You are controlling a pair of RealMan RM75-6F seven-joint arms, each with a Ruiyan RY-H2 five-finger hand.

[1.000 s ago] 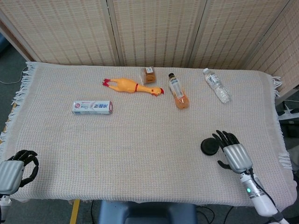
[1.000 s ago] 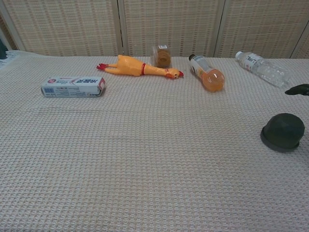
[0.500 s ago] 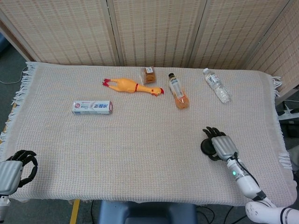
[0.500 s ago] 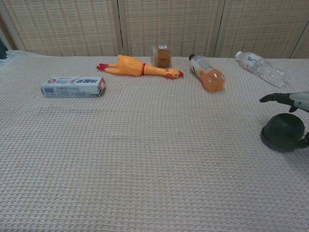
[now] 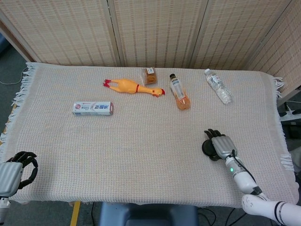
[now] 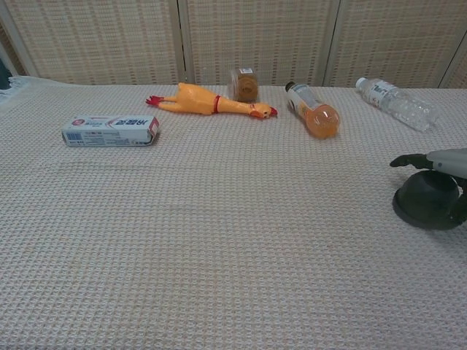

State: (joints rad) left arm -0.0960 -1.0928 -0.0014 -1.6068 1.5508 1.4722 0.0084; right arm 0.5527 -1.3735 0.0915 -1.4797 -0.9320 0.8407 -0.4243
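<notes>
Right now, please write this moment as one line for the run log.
right hand: over dark round object, contact unclear | left hand: at near table edge, fingers curled, holds nothing | toothpaste box: lying flat, apart

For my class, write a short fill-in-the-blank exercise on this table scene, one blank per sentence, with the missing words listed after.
1. The right hand hangs over the dark round ______ object.
2. The rubber chicken is coloured ______.
3. The toothpaste box lies nearer the robot's ______ hand.
4. The bottle of orange drink lies between the chicken and the clear ______ bottle.

Missing words: domed; yellow; left; water
</notes>
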